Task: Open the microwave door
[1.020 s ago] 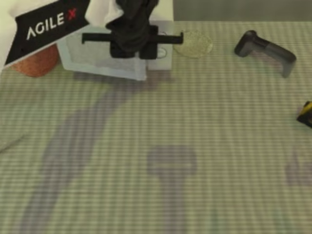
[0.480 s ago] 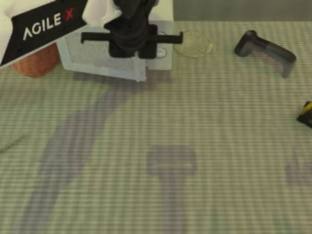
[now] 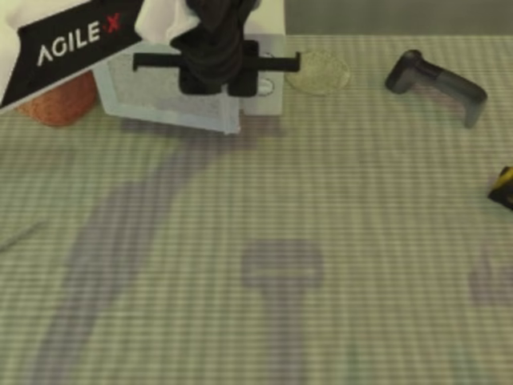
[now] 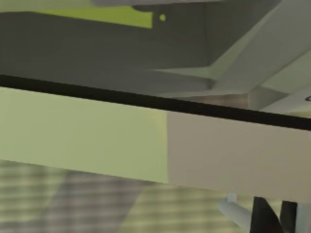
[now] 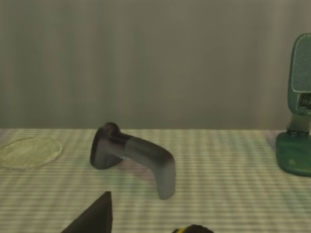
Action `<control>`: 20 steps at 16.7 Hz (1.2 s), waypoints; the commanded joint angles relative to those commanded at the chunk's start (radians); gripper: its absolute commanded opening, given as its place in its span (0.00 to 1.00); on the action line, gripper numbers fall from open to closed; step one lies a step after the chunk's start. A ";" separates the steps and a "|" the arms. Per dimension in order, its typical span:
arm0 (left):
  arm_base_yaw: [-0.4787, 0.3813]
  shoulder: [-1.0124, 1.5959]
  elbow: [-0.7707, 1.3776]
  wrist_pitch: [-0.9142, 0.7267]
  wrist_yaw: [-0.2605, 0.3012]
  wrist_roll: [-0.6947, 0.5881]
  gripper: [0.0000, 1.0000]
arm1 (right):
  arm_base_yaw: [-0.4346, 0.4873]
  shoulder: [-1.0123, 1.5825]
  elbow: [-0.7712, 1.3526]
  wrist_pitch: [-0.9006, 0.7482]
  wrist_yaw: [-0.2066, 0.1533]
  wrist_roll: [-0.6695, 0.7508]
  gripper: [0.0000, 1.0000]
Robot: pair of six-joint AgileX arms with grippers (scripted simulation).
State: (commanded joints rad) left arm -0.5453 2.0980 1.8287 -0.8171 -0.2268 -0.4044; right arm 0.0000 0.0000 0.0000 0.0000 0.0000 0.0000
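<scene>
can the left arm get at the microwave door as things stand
Probably yes. The left gripper is already over the microwave door, which stands swung partly out from the microwave, and nothing lies between them. Whether its fingers grip the door's edge cannot be seen.

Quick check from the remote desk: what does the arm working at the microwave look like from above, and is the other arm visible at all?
In the top view the left arm has a black link lettered AGILE in white with a red X, beside white casing. Its left gripper is a bulky black block with a thin black crossbar, over the microwave. The right arm shows only as a dark pointed tip in the right wrist view.
</scene>
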 joint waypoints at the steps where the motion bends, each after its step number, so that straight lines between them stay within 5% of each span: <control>1: 0.000 0.000 0.000 0.000 0.000 0.000 0.00 | 0.000 0.000 0.000 0.000 0.000 0.000 1.00; 20: 0.016 -0.095 -0.143 0.070 0.056 0.108 0.00 | 0.000 0.000 0.000 0.000 0.000 0.000 1.00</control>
State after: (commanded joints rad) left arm -0.5296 2.0033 1.6857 -0.7473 -0.1703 -0.2961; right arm 0.0000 0.0000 0.0000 0.0000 0.0000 0.0000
